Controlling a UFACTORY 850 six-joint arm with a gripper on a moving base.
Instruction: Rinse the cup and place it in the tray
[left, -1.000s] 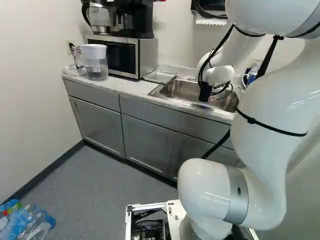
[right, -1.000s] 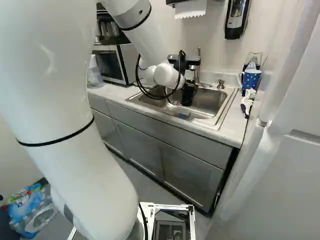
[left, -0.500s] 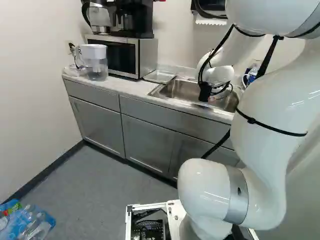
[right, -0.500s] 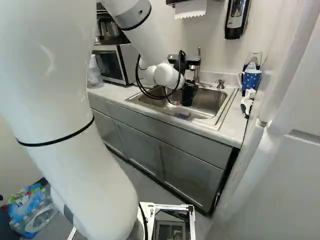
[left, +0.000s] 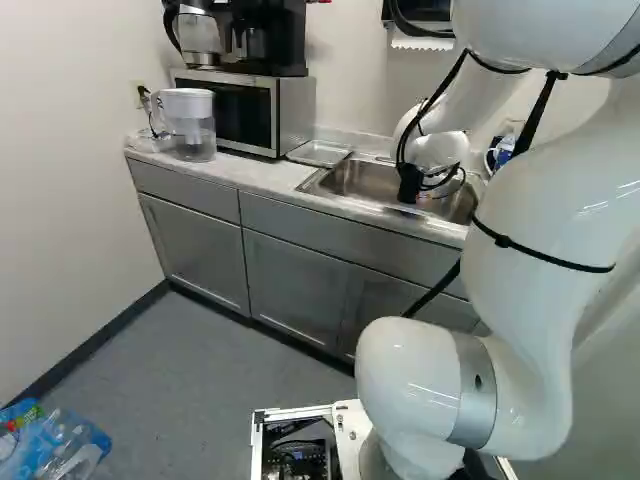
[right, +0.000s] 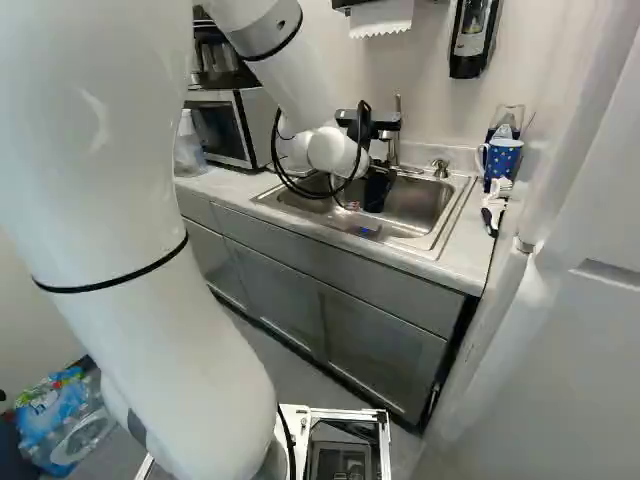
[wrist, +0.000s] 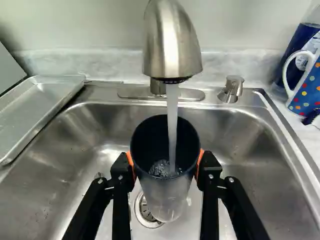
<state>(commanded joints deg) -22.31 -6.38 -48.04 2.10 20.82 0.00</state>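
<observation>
Over the sink in the right base view is my gripper (right: 354, 204), its fingertips small and partly hidden there. The wrist view shows the gripper (wrist: 166, 167) shut on a cup (wrist: 167, 192), with orange pads (wrist: 200, 162) touching its two sides. The cup is upright, dark inside with a clear, greyish lower part, and its mouth lies under the faucet (wrist: 172, 45). A stream of water (wrist: 172, 120) runs into it, and bubbly water stands inside. The metal tray (wrist: 37, 110) lies on the counter beside the sink (wrist: 255, 145); it also shows in the left base view.
A polka-dot mug (right: 502, 160) and a white-and-black brush (right: 492, 208) stand at the sink's right. The microwave (left: 245, 112) and a water pitcher (left: 190, 125) are on the counter further left. A soap pump (wrist: 231, 89) rises beside the faucet. Bottles (left: 60, 445) lie on the floor.
</observation>
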